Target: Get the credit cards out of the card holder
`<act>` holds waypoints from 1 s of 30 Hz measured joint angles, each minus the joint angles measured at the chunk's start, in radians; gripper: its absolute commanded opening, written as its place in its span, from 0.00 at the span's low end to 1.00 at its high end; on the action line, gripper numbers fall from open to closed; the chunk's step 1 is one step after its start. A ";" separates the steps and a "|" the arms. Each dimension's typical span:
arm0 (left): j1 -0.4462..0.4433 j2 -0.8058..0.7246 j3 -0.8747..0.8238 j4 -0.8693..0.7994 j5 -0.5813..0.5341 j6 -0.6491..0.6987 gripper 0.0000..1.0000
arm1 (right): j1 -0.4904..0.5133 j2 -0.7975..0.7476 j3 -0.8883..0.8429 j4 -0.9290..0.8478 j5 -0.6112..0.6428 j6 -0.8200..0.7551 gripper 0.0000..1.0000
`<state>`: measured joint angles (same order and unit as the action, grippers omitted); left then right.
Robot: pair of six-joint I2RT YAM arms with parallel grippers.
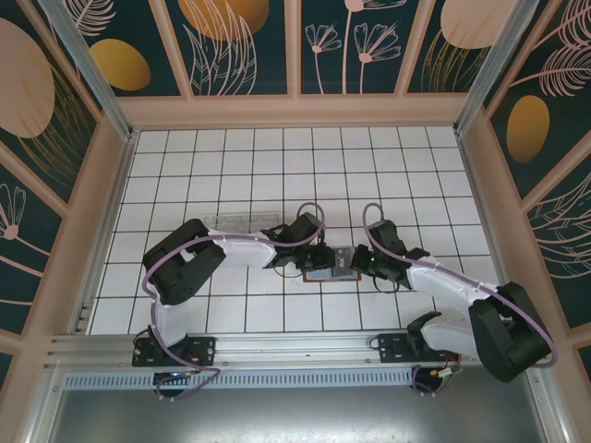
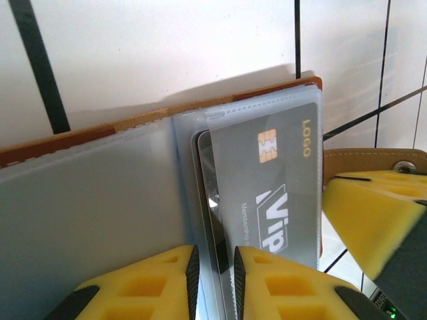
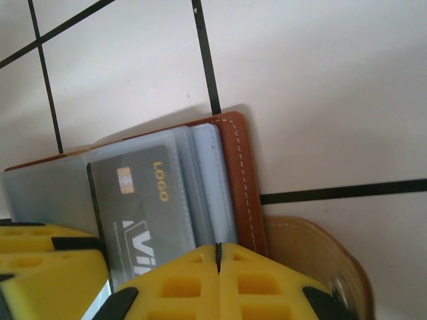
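White-tiled worktop (image 1: 231, 157), floral panels around. Holder (image 1: 332, 273) lies open mid-worktop between the arms; left tool (image 2: 213, 283) is part open, straddling the near edge of the grey card (image 2: 267, 193) in its clear sleeve (image 2: 310, 113), and right tool (image 3: 217, 267) is fully closed, pads together at the holder's right edge, can't tell if it has anything nipped. Risks, my read: left pads catch the sleeve or the second card (image 2: 207, 187) behind, so the holder drags or two come out; the right hold slips and the holder lifts. Readable: gold "LOGO", white "Vip", small print illegible.
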<state>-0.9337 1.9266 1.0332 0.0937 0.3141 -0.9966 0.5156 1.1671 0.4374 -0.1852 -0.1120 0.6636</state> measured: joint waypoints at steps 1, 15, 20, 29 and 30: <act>-0.001 0.000 0.000 -0.001 -0.002 0.000 0.25 | 0.000 -0.011 0.000 -0.010 0.004 0.000 0.06; -0.002 0.000 0.000 0.000 0.000 0.000 0.26 | 0.018 0.028 -0.007 -0.006 0.003 0.001 0.06; 0.001 0.000 0.000 0.001 0.003 0.000 0.26 | 0.042 0.043 -0.006 0.017 0.014 0.006 0.06; 0.010 0.000 -0.005 0.008 0.003 -0.001 0.22 | 0.086 0.087 0.025 0.017 0.063 0.008 0.06; 0.012 0.000 -0.007 0.011 0.004 -0.001 0.22 | 0.089 0.092 0.029 0.017 0.067 0.008 0.06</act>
<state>-0.9215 1.9266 1.0260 0.1051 0.3183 -0.9977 0.6044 1.2591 0.4664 -0.1680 -0.0448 0.6712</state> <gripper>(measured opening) 0.231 0.060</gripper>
